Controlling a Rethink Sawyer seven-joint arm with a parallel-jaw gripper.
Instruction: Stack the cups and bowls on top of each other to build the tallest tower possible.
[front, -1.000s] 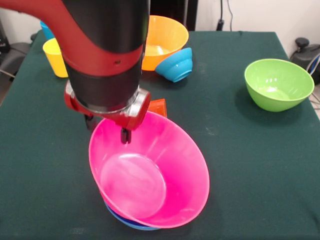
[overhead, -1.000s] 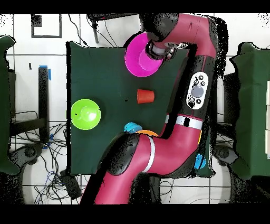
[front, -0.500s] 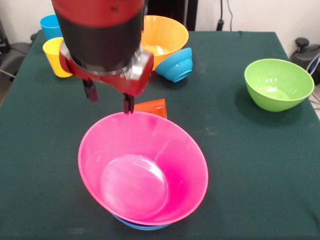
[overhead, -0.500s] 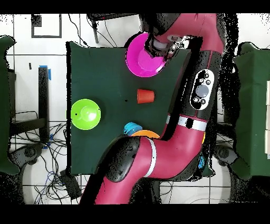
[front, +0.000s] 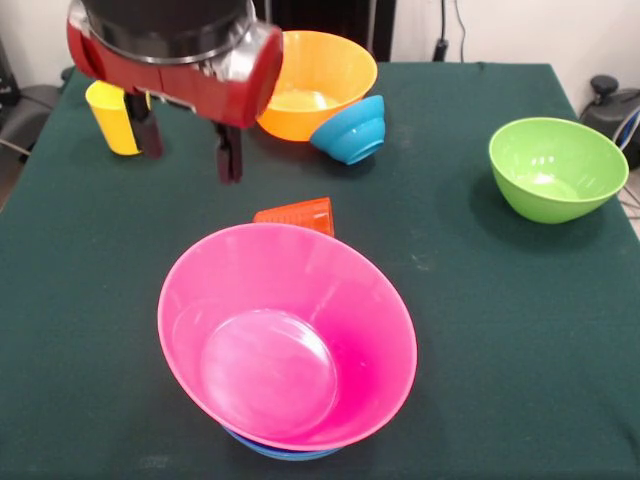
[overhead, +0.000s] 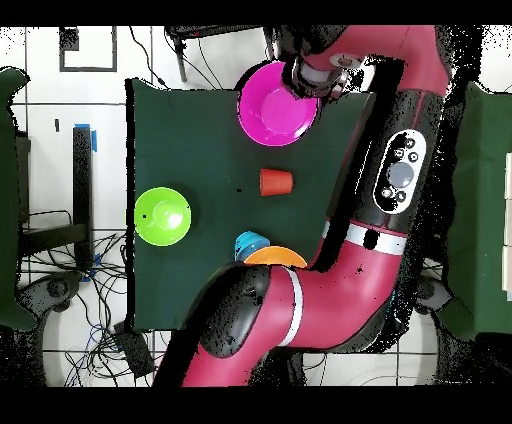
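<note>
So with the gripper (front: 187, 150) spread and empty, I'd move across and then down to the orange-red cup (front: 296, 215) at 12 o'clock of the pink bowl (front: 288, 338).

arm (overhead: 395, 190): reaching fwd across table fr base, elbow bent, red links w/ black joints | wrist: pointing straight down, hanging at upper left in front view | gripper (front: 188, 148): hovering in air, fingers (front: 230, 155) standing apart, spread wide, holding nothing, touching nothing
</note>
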